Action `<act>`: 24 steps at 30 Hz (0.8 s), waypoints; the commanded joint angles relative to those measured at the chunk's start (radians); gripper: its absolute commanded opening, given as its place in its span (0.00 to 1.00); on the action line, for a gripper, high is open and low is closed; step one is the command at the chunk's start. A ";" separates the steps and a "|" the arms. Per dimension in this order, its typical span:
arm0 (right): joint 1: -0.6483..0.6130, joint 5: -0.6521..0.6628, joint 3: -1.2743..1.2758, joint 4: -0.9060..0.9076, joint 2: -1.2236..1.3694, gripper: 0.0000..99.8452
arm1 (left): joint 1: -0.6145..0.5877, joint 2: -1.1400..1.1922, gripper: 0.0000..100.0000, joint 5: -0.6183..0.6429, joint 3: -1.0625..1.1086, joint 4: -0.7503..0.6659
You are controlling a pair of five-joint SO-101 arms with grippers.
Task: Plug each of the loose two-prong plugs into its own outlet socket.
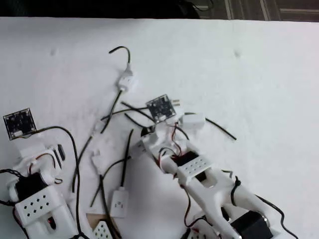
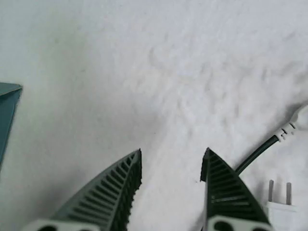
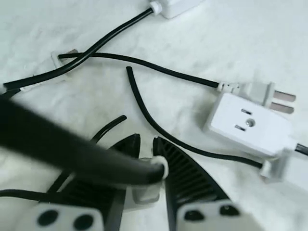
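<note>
Around the middle of the surface (image 1: pixel 259 64), the right gripper (image 3: pixel 147 139) is hanging low. Its jaws are clenching the white body of a held plug (image 3: pixel 144 191), whose prongs are hiding between them. The plug's black cord (image 3: pixel 72 149) is stretching away to one side.

Just beyond the gripper, a white socket (image 3: pixel 243 126) is lying flat with its slotted face up. A second plug (image 3: pixel 255 90) is resting just beside the socket's corner, its two prongs (image 3: pixel 281 101) lying bare and pointing away from it. Loose black cords are crossing one another on the surface around the gripper.

Near the left near corner, the left gripper (image 2: pixel 173 151) is hovering low over bare surface, its jaws released and spread apart. A third plug (image 2: pixel 281 204) is lying just beside one jaw, with its prongs bare.

Another socket (image 1: pixel 119 201) is lying close to the near edge, between the two arms, with its slots facing up.
</note>
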 commanded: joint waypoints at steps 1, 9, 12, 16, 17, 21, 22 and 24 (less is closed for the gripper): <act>0.012 -0.003 0.006 0.068 -0.013 0.02 | -0.010 -0.013 0.21 -0.009 -0.005 -0.012; -0.002 0.109 0.072 0.136 -0.130 0.02 | -0.010 -0.013 0.21 -0.009 -0.005 -0.012; -0.058 0.157 0.087 0.137 -0.154 0.02 | -0.007 -0.013 0.21 -0.009 -0.005 -0.014; -0.071 0.161 0.087 0.139 -0.157 0.02 | -0.007 -0.013 0.21 -0.009 -0.003 -0.012; -0.071 0.163 0.087 0.139 -0.157 0.02 | -0.007 -0.013 0.21 -0.009 -0.003 -0.012; -0.073 0.164 0.086 0.139 -0.157 0.02 | -0.007 -0.012 0.21 -0.009 -0.003 -0.012; -0.074 0.164 0.086 0.139 -0.157 0.02 | -0.007 -0.012 0.21 -0.009 -0.003 -0.012; -0.076 0.166 0.084 0.140 -0.156 0.02 | -0.007 -0.012 0.21 -0.009 -0.003 -0.012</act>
